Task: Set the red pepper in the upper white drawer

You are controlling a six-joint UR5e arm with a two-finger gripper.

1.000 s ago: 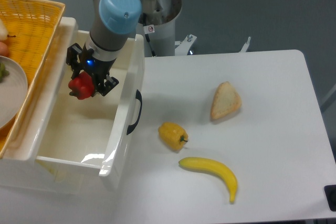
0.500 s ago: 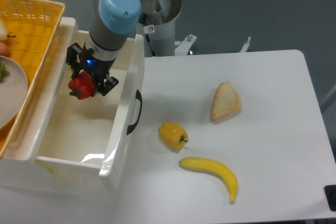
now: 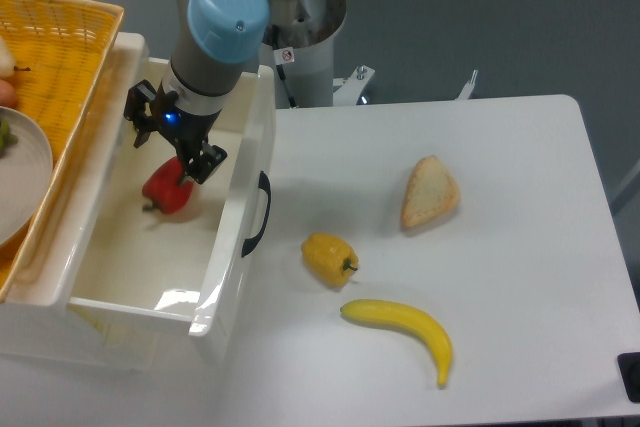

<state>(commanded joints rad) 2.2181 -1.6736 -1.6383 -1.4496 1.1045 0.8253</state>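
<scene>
The red pepper lies on the floor of the upper white drawer, toward its back half, tipped on its side. My gripper hangs just above it inside the drawer with its jaws open, and nothing is held between the fingers. One black fingertip overlaps the pepper's upper edge in this view; whether it touches is unclear. The drawer stands pulled out, its black curved handle facing the table.
A yellow pepper, a banana and a slice of bread lie on the white table right of the drawer. A yellow wicker basket with a plate sits at the left edge.
The gripper has opened and let go of the red pepper, which dropped from between the fingers onto the drawer floor. The arm itself has barely moved.
</scene>
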